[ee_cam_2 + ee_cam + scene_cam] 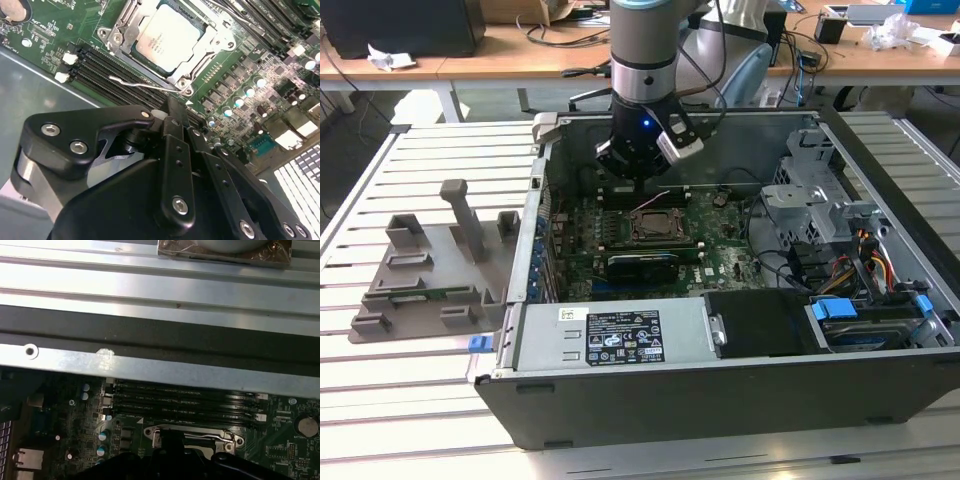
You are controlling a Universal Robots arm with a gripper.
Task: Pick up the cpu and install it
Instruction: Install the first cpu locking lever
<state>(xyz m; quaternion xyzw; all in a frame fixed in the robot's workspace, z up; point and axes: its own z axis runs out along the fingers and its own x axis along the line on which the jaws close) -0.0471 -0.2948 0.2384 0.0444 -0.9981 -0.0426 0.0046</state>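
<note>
The cpu lies flat in its socket on the motherboard, silvery top up, with the metal bracket framing it on all sides. In the second wrist view it sits just beyond the tips of the gripper, apart from them, with a thin wire lever and a bank of black memory slots between chip and jaws. The jaws appear drawn together with nothing between them, though their very tips are partly hidden by the gripper's own black links, so this is not certain.

In the exterior view the gripper hangs inside the open case, above the board and a little behind the socket. The case also holds a grey power supply along its near wall, a drive cage and bundled cables toward the exterior view's right.

In the first wrist view the socket's bracket shows just past the gripper's dark body, with memory slots and the case's metal wall beyond. A grey fixture rests on the slatted table outside the case.
</note>
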